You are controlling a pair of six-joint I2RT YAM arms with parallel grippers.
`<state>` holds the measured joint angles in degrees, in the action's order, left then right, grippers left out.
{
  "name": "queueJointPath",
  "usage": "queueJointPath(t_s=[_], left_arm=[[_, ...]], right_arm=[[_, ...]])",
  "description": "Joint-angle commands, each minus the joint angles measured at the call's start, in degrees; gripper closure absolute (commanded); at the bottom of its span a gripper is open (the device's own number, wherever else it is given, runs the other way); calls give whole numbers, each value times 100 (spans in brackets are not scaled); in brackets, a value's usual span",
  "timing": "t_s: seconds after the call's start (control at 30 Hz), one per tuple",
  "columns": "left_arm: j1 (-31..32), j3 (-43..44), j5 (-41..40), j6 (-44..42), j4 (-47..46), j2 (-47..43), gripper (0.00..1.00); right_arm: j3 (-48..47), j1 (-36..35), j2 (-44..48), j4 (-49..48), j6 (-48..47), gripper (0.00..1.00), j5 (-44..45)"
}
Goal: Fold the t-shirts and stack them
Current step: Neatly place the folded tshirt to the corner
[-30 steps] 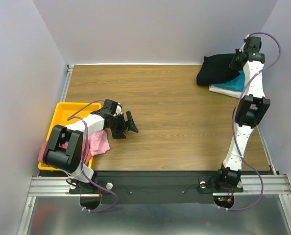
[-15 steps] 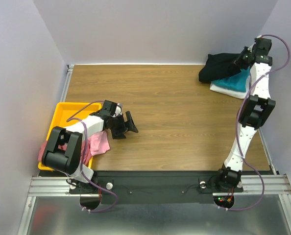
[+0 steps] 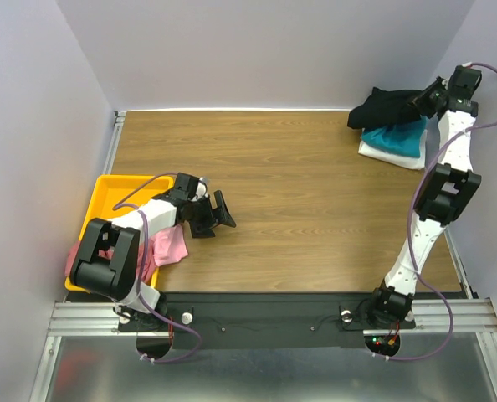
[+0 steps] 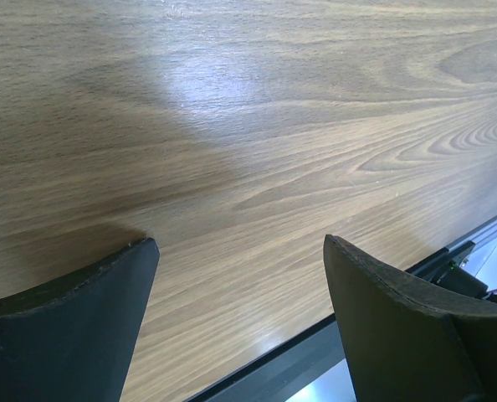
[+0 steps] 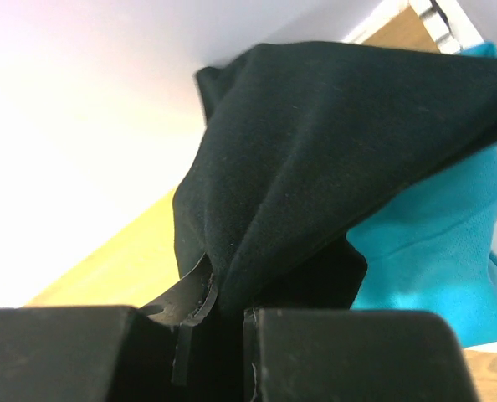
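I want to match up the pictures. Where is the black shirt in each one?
Top camera: far right corner, black shirt hanging from the right claw.
Left wrist camera: not in it.
Right wrist camera: fills the middle, pinched by the right claw.
Shared landmark: the teal shirt partly under it.

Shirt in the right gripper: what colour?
Black shirt, clearest in the right wrist view.

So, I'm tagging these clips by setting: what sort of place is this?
Likely a robotics lab cell: a left arm and right arm bolted to a rail, a wooden table boxed in by plain walls.
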<state>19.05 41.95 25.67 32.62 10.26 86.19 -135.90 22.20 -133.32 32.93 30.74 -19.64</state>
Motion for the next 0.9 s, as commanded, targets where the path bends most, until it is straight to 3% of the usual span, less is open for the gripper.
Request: queueJointPath(t_s=[0.0,0.57,0.87], left_arm=[[81,-557,-414,-168,688,398,6],[90,-610,-361,-160,661,390,6],[125,-592,-361,-168,740,424,6]], right_arm=[[98,188,719,-928,222,99,4],[712,408,623,-1008,-972,99,-181],[1707,391,834,-1104,-1755,98,680]])
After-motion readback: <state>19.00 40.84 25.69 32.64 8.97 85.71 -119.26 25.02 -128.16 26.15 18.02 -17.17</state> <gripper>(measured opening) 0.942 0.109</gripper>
